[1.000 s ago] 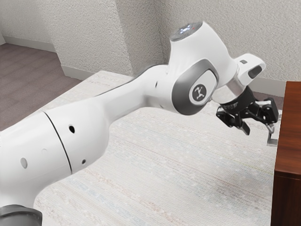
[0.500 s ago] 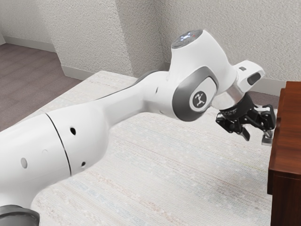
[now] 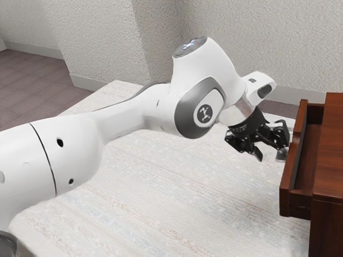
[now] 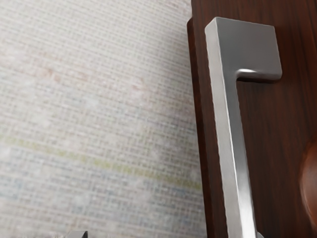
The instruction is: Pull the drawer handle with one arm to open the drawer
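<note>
A dark wooden drawer (image 3: 293, 160) stands partly pulled out of its cabinet (image 3: 327, 214) at the exterior view's right. On its front sits a silver bar handle (image 3: 282, 156). My black gripper (image 3: 272, 148) is at that handle, open, with one finger hooked on it and the other well away from it. The white arm reaches in from the exterior view's left. In the wrist view the silver handle (image 4: 229, 129) runs close in front of the hand, across the brown drawer front (image 4: 282, 148).
The cabinet stands on a pale woven carpet (image 3: 177, 198). Textured walls with a skirting board close the room behind, and a brown floor strip (image 3: 32, 85) lies at the exterior view's far left.
My hand has drawn back toward the exterior view's left with the handle, and the drawer has slid out of the cabinet with it.
</note>
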Motion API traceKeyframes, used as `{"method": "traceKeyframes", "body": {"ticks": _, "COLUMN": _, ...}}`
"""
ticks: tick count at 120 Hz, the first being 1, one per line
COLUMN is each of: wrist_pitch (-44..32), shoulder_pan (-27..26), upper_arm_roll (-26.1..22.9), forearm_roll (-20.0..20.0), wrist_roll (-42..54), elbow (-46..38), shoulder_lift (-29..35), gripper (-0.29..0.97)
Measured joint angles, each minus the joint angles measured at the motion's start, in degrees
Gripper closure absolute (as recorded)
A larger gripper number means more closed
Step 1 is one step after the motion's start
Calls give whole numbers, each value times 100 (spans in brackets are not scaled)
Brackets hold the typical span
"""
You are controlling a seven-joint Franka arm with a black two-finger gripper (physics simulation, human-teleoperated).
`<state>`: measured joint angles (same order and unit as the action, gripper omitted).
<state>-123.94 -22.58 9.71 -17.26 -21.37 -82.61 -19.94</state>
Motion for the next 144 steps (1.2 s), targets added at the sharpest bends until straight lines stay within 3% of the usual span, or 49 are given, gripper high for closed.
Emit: {"method": "traceKeyframes", "body": {"ticks": 144, "wrist_pitch": -366, "shoulder_pan": 414, "upper_arm_roll": -10, "forearm_roll": 260, "wrist_roll": 46, "elbow": -1034, "shoulder_lift": 801, "gripper": 35}}
